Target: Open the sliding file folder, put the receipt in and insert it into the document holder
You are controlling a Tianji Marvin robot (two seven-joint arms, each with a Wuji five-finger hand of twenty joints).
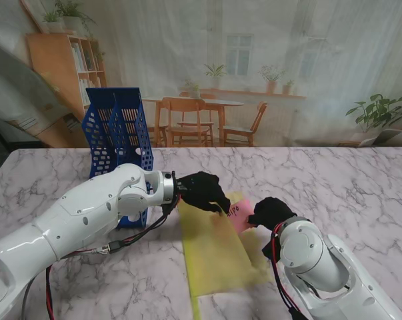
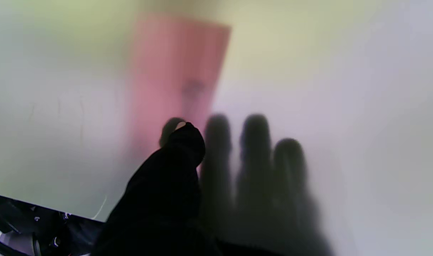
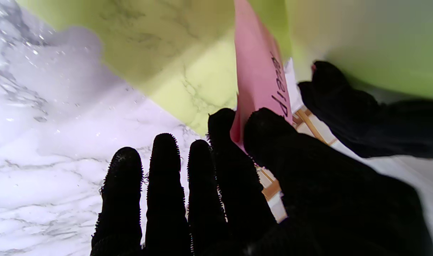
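- Folder [image 1: 214,257]: a translucent yellow-green sliding file folder is laid flat on the marble counter [image 1: 361,180], between the two arms, its long side running away from the robot.
- Receipt [image 1: 239,215]: a pink slip with dark handwriting is seen at the folder's far right corner, partly under the raised cover sheet.
- Left hand [image 1: 202,191]: the folder's top sheet is pinched near its far edge; in the left wrist view the thumb is seen on the near side of the sheet and the other fingers [image 2: 254,149] as dark shapes through it.
- Right hand [image 1: 273,212]: the receipt's edge is gripped between thumb and forefinger, the other fingers held straight.
- Document holder [image 1: 117,137]: a blue mesh holder stands upright on the counter, left of the folder, behind the left arm.
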